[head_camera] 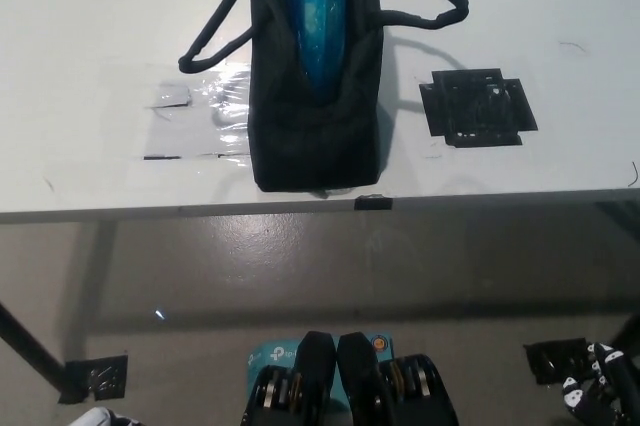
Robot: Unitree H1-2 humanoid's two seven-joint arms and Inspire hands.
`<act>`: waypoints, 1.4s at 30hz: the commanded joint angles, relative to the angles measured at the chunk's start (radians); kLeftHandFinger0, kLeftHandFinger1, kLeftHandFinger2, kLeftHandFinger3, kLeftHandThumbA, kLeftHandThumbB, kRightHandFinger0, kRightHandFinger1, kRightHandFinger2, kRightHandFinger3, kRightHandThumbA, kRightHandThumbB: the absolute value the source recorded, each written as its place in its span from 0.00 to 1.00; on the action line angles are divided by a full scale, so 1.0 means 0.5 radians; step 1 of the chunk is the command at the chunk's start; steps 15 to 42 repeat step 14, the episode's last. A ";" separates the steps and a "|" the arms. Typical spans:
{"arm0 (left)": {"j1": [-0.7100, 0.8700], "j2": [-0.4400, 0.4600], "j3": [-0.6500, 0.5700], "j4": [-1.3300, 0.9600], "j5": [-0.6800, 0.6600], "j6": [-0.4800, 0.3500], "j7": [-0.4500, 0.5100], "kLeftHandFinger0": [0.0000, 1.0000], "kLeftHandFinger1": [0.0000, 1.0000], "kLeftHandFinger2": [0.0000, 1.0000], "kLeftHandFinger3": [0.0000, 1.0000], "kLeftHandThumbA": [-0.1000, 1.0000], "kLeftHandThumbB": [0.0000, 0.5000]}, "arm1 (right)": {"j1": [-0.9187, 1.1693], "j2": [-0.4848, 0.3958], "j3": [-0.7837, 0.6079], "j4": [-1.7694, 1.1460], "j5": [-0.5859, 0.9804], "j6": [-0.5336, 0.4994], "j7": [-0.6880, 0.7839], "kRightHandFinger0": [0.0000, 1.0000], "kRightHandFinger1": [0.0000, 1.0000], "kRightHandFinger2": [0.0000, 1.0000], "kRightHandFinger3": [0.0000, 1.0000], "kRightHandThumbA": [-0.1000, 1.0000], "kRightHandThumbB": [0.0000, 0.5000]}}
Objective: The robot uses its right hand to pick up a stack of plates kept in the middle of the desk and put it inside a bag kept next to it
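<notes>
1. My right hand is down at the bottom right corner, below the desk edge and over the floor, touching nothing on the desk. Only part of it shows, so I cannot tell whether it is open or closed; nothing shows in its grasp.
2. My left hand rests at the bottom left edge, only a white sliver in view; I cannot tell its state either.
3. The plates are inside the bag, showing as a blue stack standing on edge in the bag's open mouth.
4. The bag is black and lies on the white desk, its near end close to the desk's front edge, its handles splayed out to both sides.
5. A black tape mark sits on the desk to the right of the bag, apart from it.
6. A clear shiny patch lies just left of the bag.
</notes>
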 commanded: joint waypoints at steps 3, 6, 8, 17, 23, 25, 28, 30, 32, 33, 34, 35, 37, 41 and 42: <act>0.047 0.039 0.081 -0.089 -0.098 0.018 0.267 0.74 0.77 0.82 0.91 0.00 0.00 | 0.020 -0.017 -0.087 0.062 0.448 -0.694 -0.497 0.23 0.26 0.37 0.72 0.36 0.53; 0.076 0.039 0.085 -0.102 -0.120 0.022 0.274 0.75 0.77 0.82 0.91 0.00 0.00 | 0.043 -0.024 -0.082 0.054 0.482 -0.699 -0.483 0.27 0.29 0.43 0.74 0.39 0.52; 0.079 0.037 0.090 -0.097 -0.142 0.015 0.289 0.73 0.76 0.81 0.90 0.00 0.00 | 0.049 -0.023 -0.079 0.040 0.486 -0.680 -0.489 0.26 0.28 0.42 0.75 0.39 0.51; 0.072 0.069 0.079 -0.091 -0.157 0.011 0.322 0.73 0.76 0.81 0.89 0.00 0.00 | 0.045 -0.024 -0.054 0.005 0.522 -0.663 -0.526 0.25 0.28 0.42 0.74 0.36 0.51; 0.072 0.069 0.079 -0.091 -0.157 0.011 0.322 0.73 0.76 0.81 0.89 0.00 0.00 | 0.045 -0.024 -0.054 0.005 0.522 -0.663 -0.526 0.25 0.28 0.42 0.74 0.36 0.51; 0.072 0.069 0.079 -0.091 -0.157 0.011 0.322 0.73 0.76 0.81 0.89 0.00 0.00 | 0.045 -0.024 -0.054 0.005 0.522 -0.663 -0.526 0.25 0.28 0.42 0.74 0.36 0.51; 0.072 0.069 0.079 -0.091 -0.157 0.011 0.322 0.73 0.76 0.81 0.89 0.00 0.00 | 0.045 -0.024 -0.054 0.005 0.522 -0.663 -0.526 0.25 0.28 0.42 0.74 0.36 0.51; 0.072 0.069 0.079 -0.091 -0.157 0.011 0.322 0.73 0.76 0.81 0.89 0.00 0.00 | 0.045 -0.024 -0.054 0.005 0.522 -0.663 -0.526 0.25 0.28 0.42 0.74 0.36 0.51; 0.072 0.069 0.079 -0.091 -0.157 0.011 0.322 0.73 0.76 0.81 0.89 0.00 0.00 | 0.045 -0.024 -0.054 0.005 0.522 -0.663 -0.526 0.25 0.28 0.42 0.74 0.36 0.51; 0.072 0.069 0.079 -0.091 -0.157 0.011 0.322 0.73 0.76 0.81 0.89 0.00 0.00 | 0.045 -0.024 -0.054 0.005 0.522 -0.663 -0.526 0.25 0.28 0.42 0.74 0.36 0.51; 0.072 0.069 0.079 -0.091 -0.157 0.011 0.322 0.73 0.76 0.81 0.89 0.00 0.00 | 0.045 -0.024 -0.054 0.005 0.522 -0.663 -0.526 0.25 0.28 0.42 0.74 0.36 0.51; 0.072 0.069 0.079 -0.091 -0.157 0.011 0.322 0.73 0.76 0.81 0.89 0.00 0.00 | 0.045 -0.024 -0.054 0.005 0.522 -0.663 -0.526 0.25 0.28 0.42 0.74 0.36 0.51; 0.072 0.069 0.079 -0.091 -0.157 0.011 0.322 0.73 0.76 0.81 0.89 0.00 0.00 | 0.045 -0.024 -0.054 0.005 0.522 -0.663 -0.526 0.25 0.28 0.42 0.74 0.36 0.51; 0.072 0.069 0.079 -0.091 -0.157 0.011 0.322 0.73 0.76 0.81 0.89 0.00 0.00 | 0.045 -0.024 -0.054 0.005 0.522 -0.663 -0.526 0.25 0.28 0.42 0.74 0.36 0.51; 0.072 0.069 0.079 -0.091 -0.157 0.011 0.322 0.73 0.76 0.81 0.89 0.00 0.00 | 0.045 -0.024 -0.054 0.005 0.522 -0.663 -0.526 0.25 0.28 0.42 0.74 0.36 0.51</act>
